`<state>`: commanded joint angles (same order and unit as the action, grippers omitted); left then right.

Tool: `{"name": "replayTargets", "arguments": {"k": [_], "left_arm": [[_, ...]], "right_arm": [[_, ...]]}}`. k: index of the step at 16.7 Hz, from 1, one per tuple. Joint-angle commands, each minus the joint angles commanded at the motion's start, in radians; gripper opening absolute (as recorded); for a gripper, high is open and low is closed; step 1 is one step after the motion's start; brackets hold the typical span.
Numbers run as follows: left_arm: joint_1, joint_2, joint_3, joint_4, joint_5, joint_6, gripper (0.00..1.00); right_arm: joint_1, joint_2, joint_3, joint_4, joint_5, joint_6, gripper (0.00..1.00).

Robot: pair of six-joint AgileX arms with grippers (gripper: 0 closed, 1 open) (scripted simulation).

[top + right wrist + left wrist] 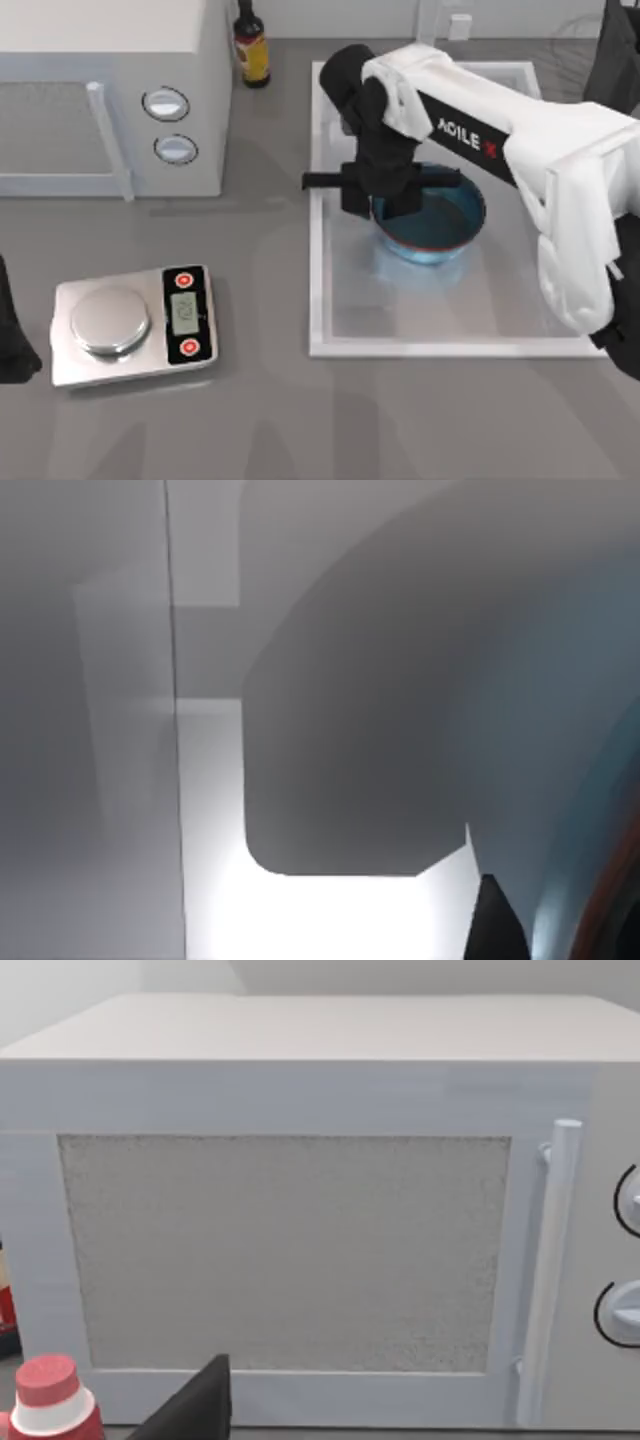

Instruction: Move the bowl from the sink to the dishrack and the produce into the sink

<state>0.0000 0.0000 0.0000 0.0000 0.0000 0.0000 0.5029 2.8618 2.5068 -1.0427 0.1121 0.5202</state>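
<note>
The deep blue bowl (440,220) with its reddish-brown rim sits in the middle of the white sink (330,300). My right arm reaches in from the right, and my right gripper (385,205) is down at the bowl's left rim. The right wrist view looks close along the sink's white wall, with the bowl's (575,880) blue side at the edge. Thin grey wires of the dishrack (572,35) show faintly at the back right. The produce is out of view. My left gripper (12,335) stays parked at the table's left edge.
A white microwave (110,100) fills the back left, close in front of the left wrist camera. A silver scale (130,325) with red buttons stands front left. A dark bottle (252,45) stands beside the microwave. A red-capped bottle (45,1400) is near the left gripper.
</note>
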Motion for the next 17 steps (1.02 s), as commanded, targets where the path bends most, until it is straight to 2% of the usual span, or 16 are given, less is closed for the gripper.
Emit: {"name": "replayTargets", "arguments": {"k": [9,13,17], "left_arm": [[0.0,0.0,0.0,0.0,0.0,0.0,1.0],[0.0,0.0,0.0,0.0,0.0,0.0,1.0],[0.0,0.0,0.0,0.0,0.0,0.0,1.0]], "right_arm": [[0.016,-0.04,-0.027,-0.018,0.003,0.017,0.0],[0.104,-0.229,-0.139,-0.113,0.014,0.102,0.0],[0.231,-0.54,-0.31,-0.259,0.028,0.227,0.0]]}}
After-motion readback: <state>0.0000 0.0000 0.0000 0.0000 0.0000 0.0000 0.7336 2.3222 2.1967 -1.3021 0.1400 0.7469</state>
